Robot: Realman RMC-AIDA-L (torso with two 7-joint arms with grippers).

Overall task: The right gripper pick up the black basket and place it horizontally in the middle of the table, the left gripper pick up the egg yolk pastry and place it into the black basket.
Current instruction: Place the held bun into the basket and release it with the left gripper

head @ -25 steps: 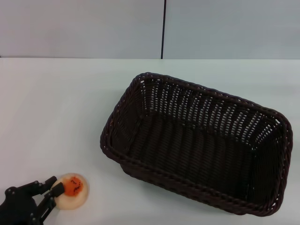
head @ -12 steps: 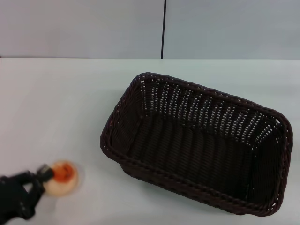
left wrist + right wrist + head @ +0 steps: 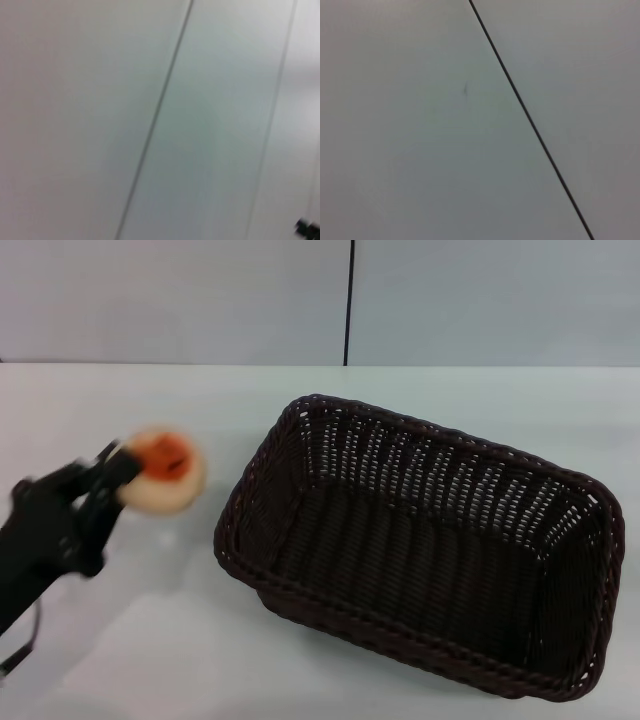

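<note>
The black basket (image 3: 430, 550) stands on the white table (image 3: 130, 400), right of the middle, its long side slanting from upper left to lower right; it is empty. My left gripper (image 3: 125, 478) is shut on the egg yolk pastry (image 3: 162, 472), a pale bun with an orange-red top, and holds it in the air left of the basket's left end, above the table. The right gripper is out of view. The two wrist views show only grey wall panels with a dark seam.
A grey wall with a vertical dark seam (image 3: 349, 300) runs behind the table. Bare tabletop lies left of and in front of the basket.
My left gripper has lifted the egg yolk pastry from the table's front left and carried it up and toward the basket. The basket has not moved.
</note>
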